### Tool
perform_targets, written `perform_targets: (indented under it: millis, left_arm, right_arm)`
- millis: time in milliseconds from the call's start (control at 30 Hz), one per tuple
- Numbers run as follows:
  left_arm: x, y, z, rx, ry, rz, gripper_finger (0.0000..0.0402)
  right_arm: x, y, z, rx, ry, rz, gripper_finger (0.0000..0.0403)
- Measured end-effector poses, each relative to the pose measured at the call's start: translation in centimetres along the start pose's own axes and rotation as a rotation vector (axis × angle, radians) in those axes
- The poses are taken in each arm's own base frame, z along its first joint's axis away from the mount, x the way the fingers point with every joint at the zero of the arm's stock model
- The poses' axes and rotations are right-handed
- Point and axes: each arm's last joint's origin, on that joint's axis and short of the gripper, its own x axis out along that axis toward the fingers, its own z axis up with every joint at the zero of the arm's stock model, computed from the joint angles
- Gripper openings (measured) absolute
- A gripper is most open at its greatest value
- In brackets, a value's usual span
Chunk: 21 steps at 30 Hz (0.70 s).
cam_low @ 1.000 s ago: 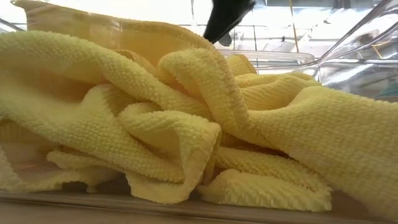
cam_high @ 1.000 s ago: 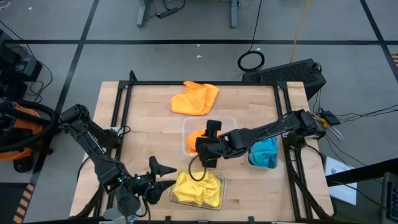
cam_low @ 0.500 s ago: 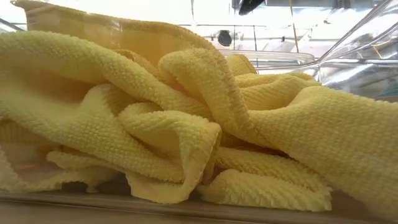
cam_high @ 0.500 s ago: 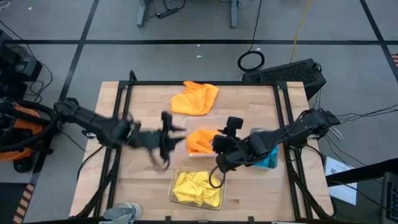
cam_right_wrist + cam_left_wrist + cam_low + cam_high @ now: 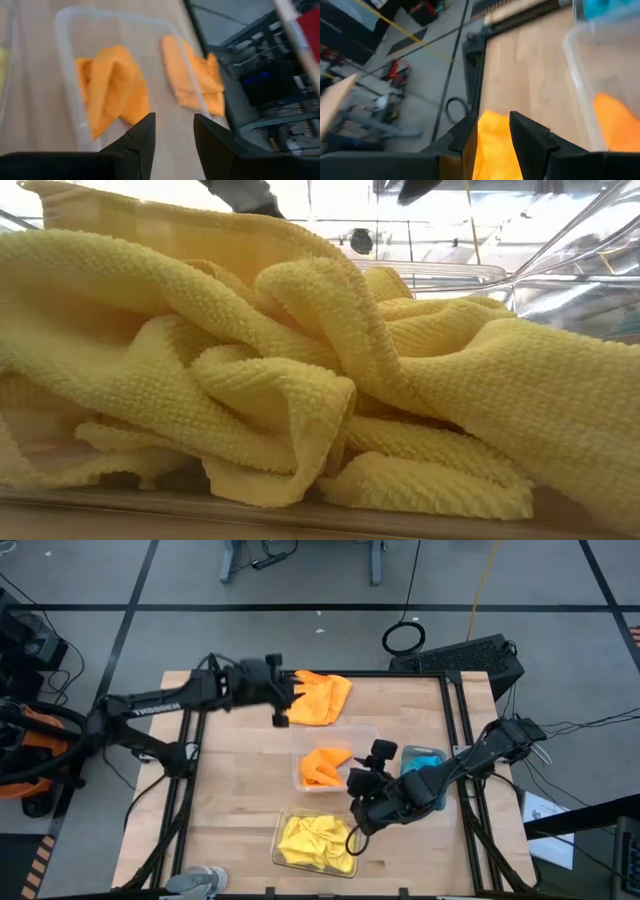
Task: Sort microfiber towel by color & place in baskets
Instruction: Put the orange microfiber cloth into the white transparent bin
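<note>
The last loose towel, a crumpled orange microfiber cloth (image 5: 315, 698), lies on the wooden table (image 5: 240, 780) just beyond the clear rectangular tub (image 5: 372, 732) holding its orange twin (image 5: 324, 766). The left claw (image 5: 279, 700), fingers partly open, hangs at its edge. Being soft and light, it should pinch best at a raised fold. The right claw (image 5: 358, 802) waits partly open near the yellow-filled tub (image 5: 279, 840).

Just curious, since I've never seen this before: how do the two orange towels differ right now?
One orange towel lies bunched inside a clear basket mid-table; the other orange towel lies loose on the bare table at its far edge, in no basket. The far one is spread wider and flatter. The left gripper hangs partly open right at the far towel, while the right gripper sits partly open beside the basket. Both are the same bright orange cloth.
</note>
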Motion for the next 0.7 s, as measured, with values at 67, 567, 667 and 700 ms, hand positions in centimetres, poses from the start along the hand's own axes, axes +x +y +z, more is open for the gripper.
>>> perform_targets:
  millis: [67, 567, 667, 700]
  left_arm:
    - [0.3, 1.8, -0.8, -0.064, -0.051, -0.006, 0.0121]
    - [6.9, 7.1, -9.4, -0.337, 0.03, -0.203, 0.0206]
    - [8.6, 7.2, -11.2, -0.373, 0.088, -0.222, 0.0254]
    - [9.1, 7.2, -11.8, -0.392, 0.107, -0.228, 0.0268]
  right_arm:
    - [0.2, 0.1, -0.2, 0.01, -0.009, -0.033, 0.0125]
    - [0.1, 0.7, -0.3, 0.112, -0.044, -0.022, 0.0125]
    - [0.0, 0.8, -0.3, 0.102, -0.049, -0.022, 0.0125]
    - [0.0, 0.8, -0.3, 0.098, -0.05, -0.023, 0.0125]
